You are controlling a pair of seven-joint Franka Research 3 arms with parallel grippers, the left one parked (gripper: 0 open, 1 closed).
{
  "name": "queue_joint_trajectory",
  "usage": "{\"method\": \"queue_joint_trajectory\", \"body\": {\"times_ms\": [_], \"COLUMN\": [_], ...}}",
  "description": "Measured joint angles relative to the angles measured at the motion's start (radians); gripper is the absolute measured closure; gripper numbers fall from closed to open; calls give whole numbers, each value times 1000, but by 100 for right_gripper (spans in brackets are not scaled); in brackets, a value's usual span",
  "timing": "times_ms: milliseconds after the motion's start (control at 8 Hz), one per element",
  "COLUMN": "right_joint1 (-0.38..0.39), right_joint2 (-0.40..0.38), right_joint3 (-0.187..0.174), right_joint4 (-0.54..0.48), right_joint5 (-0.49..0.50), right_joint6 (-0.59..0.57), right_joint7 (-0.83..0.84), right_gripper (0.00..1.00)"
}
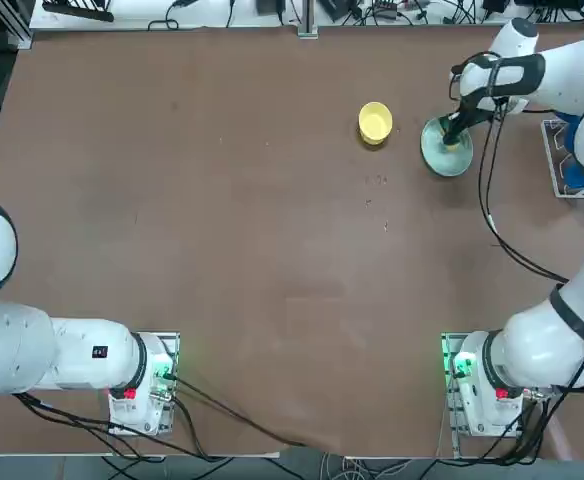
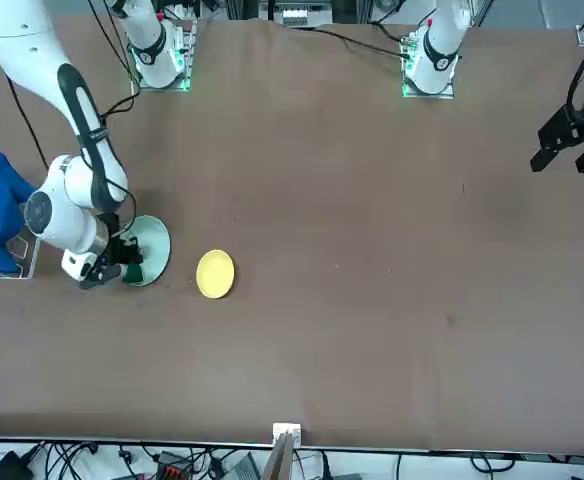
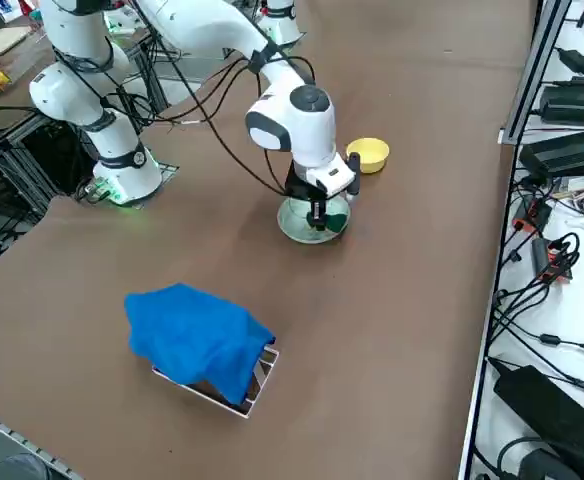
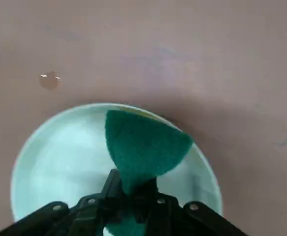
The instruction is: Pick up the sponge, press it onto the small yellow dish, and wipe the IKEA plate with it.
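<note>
- Our right hand (image 4: 133,191) is closed on the sponge (image 4: 142,145), squeezing its middle so that the dark green top flares out on either side.
- We have the sponge inside the rim of the IKEA plate (image 1: 435,148), over its face; whether the two touch we cannot tell.
- The plate lies on the worktop (image 1: 242,230), towards the far side as the top view shows it, with bare surface between it and the far edge.
- The small yellow dish (image 1: 375,122) sits upright near the plate, to its left in the top view, with a gap between the rims.
- Left of the yellow dish in that view, we see a wide bare stretch of worktop, open for moving.
- On the plate's other side stands a white wire rack (image 3: 257,388) with a blue cloth (image 3: 197,335) draped over it, well apart from the plate in the right side view.
</note>
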Motion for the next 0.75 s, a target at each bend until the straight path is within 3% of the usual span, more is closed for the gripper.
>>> {"method": "queue_joint_trajectory", "body": {"times_ms": [750], "right_joint1": [34], "right_joint2": [-5], "right_joint3": [1], "right_joint4": [8], "right_joint5": [1], "right_joint6": [-52], "right_joint7": [62], "right_gripper": [89]}}
